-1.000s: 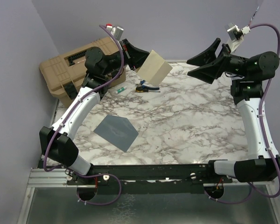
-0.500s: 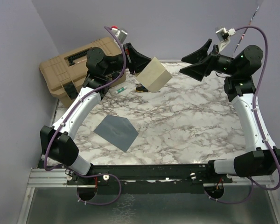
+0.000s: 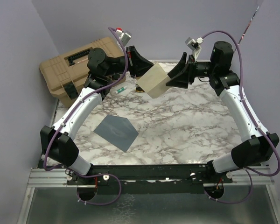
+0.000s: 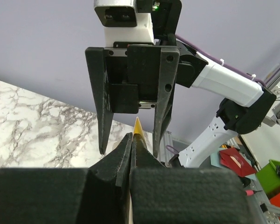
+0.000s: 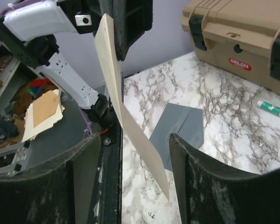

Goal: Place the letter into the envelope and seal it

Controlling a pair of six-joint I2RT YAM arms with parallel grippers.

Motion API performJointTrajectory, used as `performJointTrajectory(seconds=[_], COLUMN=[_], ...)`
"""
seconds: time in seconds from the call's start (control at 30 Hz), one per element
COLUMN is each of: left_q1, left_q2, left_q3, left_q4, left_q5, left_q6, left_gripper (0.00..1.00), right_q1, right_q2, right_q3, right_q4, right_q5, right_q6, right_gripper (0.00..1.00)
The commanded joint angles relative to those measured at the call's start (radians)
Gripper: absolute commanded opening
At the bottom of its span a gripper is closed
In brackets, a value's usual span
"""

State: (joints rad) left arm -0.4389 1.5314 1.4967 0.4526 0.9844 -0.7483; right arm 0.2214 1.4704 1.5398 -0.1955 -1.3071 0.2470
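Currently L end effector [image 4: 132, 138] pinched shut on letter [image 3: 153, 81], R end effector [image 5: 134, 144] wide open straddling its edge.

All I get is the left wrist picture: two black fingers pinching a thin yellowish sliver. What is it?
Observer: That is the edge of the letter, a cream-tan sheet. The left gripper holds it up above the table.
Operator: And the claw facing me?
Observer: That is the right gripper, open. The sheet's lower part hangs between its fingers, seemingly untouched.
Operator: Where does the sheet go?
Observer: Into the envelope, a blue-grey one lying flat on the marble, apart from both grippers.
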Motion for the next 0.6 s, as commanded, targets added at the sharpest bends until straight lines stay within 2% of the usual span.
performJointTrajectory(seconds=[0.0,0.07,0.13,0.2,0.23,0.27,0.3,0.33,0.37,0.4,0.43,0.5,0.57], left_q1=[-0.002,-0.001,-0.001,0.0,0.003,0.009,0.02,0.039,0.066,0.093,0.111,0.133,0.137], left_q2=[-0.003,0.001,0.004,0.005,0.005,0.005,0.003,0.002,-0.001,-0.004,-0.013,-0.046,-0.066], left_q3=[0.026,0.027,0.029,0.028,0.028,0.028,0.03,0.047,0.087,0.136,0.167,0.15,0.129], left_q4=[0.026,0.026,0.026,0.026,0.026,0.021,0.003,-0.075,-0.247,-0.45,-0.607,-0.736,-0.799], left_q5=[0.026,0.015,0.007,-0.001,-0.001,-0.001,-0.001,0.007,0.005,-0.039,-0.141,-0.317,-0.451], left_q6=[-0.002,-0.001,-0.002,-0.003,-0.002,0.001,0.017,0.061,0.181,0.346,0.48,0.641,0.707], left_gripper=[0.0,0.0,0.0,0.0,0.0,0.0,0.03,0.14,0.23,0.32,0.44,0.61,0.7], right_q1=[0.003,0.003,0.003,0.003,0.003,0.003,0.003,0.003,0.003,0.003,0.003,0.003,0.002], right_q2=[-0.011,-0.023,-0.028,-0.03,-0.032,-0.035,-0.038,-0.042,-0.044,-0.044,-0.043,-0.039,-0.037], right_q3=[0.011,-0.001,-0.004,-0.002,-0.001,0.0,0.0,0.001,0.004,0.009,0.015,0.029,0.038], right_q4=[-0.091,-0.093,-0.093,-0.091,-0.092,-0.093,-0.094,-0.099,-0.112,-0.133,-0.16,-0.204,-0.228], right_q5=[-0.095,-0.098,-0.099,-0.098,-0.092,-0.087,-0.079,-0.074,-0.066,-0.053,-0.041,-0.012,0.056], right_q6=[-0.078,-0.082,-0.081,-0.08,-0.078,-0.08,-0.08,-0.084,-0.09,-0.102,-0.12,-0.137,-0.137], right_gripper=[0.59,0.51,0.38,0.15,0.06,0.01,0.01,0.01,0.0,0.0,0.0,0.0,0.01])
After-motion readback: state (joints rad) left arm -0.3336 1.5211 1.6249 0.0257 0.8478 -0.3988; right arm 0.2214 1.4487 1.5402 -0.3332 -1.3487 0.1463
